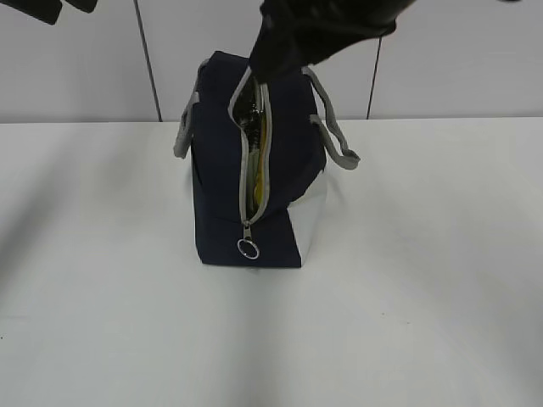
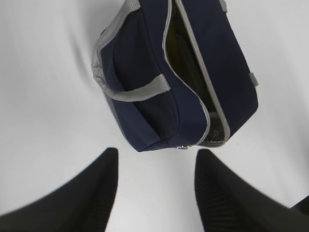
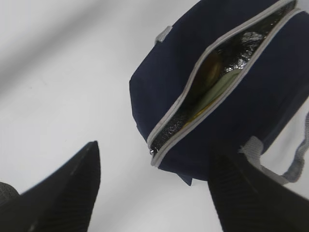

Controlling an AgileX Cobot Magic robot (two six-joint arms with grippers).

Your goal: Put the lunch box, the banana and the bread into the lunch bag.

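We note the zipper ring point(image 1: 249, 248) hanging at 6 o'clock on the lunch bag point(image 1: 221, 212), its slit gaping toward 12 with the banana point(image 1: 262, 140) yellow inside, both the left gripper point(image 2: 155, 193) and right gripper point(image 3: 154, 193) spread empty above, presumably clear after loading.

Exterior frontal, slanting down; both wrists overhead, sharing lunch bag point(image 1: 254, 170).

Both grippers, left point(image 2: 154, 193) and right point(image 3: 154, 193), have black, tapering fingers point(image 2: 82, 198) with finely ribbed inner faces. A glossy black arm point(image 1: 314, 34) fills twelve o'clock.
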